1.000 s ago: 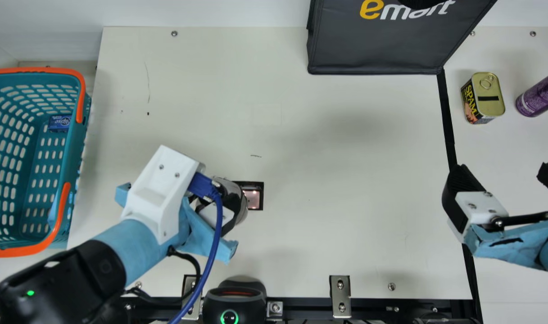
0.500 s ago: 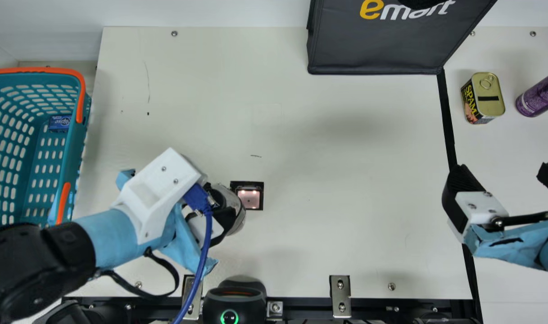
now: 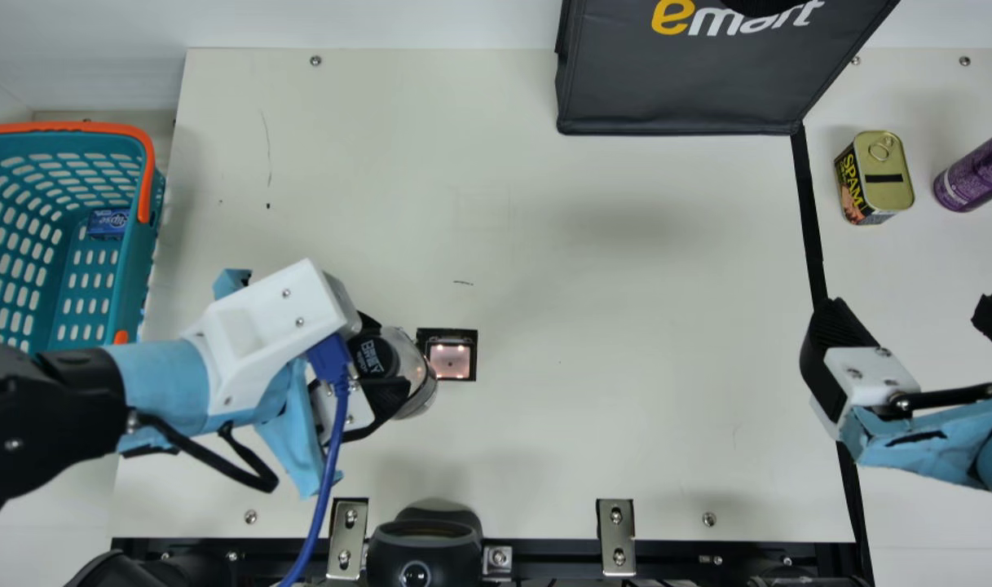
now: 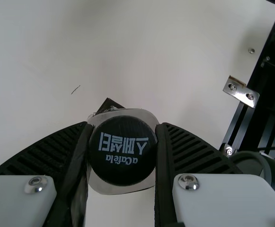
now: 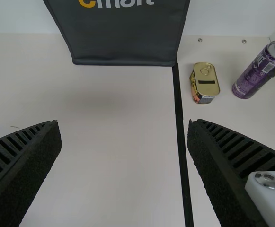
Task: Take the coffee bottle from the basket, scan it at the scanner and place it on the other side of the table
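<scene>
Bottle [image 3: 412,367] in the left gripper [image 3: 391,357], beside the scanner [image 3: 450,360]
Clamping fingers partly hide it; the right gripper [image 3: 910,314] gapes empty. The basket [image 3: 130,269], cut off and partly behind an arm [image 3: 39,408], holds a blue box [image 3: 108,222].

A bag [image 3: 675,90] is at the surface's [image 3: 626,285] far edge; right of a black strip [image 3: 812,236], a tin [image 3: 887,171] stands near a purple can [image 3: 980,171]. A blue pack [image 3: 108,222] lies far left.

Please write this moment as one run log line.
left fingers: shut on coffee bottle | bottle: near scanner window | right fingers: open, empty | right of black strip: gold tin, purple can
</scene>
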Robot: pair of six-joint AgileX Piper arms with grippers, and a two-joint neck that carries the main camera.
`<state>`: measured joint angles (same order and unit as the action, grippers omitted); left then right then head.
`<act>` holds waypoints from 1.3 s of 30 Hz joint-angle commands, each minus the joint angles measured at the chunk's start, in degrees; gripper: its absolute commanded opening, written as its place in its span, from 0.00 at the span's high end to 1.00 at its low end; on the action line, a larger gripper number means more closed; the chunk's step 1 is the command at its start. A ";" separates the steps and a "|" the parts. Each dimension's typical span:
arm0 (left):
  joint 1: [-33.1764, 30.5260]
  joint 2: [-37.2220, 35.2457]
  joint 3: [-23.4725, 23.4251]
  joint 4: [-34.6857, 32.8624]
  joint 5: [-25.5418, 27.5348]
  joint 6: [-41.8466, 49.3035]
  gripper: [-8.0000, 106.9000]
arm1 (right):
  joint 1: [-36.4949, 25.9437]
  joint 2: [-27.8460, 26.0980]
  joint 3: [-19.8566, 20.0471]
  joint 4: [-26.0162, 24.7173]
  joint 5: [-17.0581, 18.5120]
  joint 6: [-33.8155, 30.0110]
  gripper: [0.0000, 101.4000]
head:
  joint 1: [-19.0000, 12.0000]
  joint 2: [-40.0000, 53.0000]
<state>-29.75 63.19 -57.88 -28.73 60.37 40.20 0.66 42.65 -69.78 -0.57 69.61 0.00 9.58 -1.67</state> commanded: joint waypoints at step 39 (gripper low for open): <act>-7.42 15.12 -5.00 -6.95 -9.15 15.70 1.00 | 0.00 0.00 0.00 0.00 0.08 0.00 0.06 | -1.66 0.09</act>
<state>-35.46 77.06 -62.23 -36.33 52.68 58.51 0.66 42.65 -69.78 -0.57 69.70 0.00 9.58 -1.67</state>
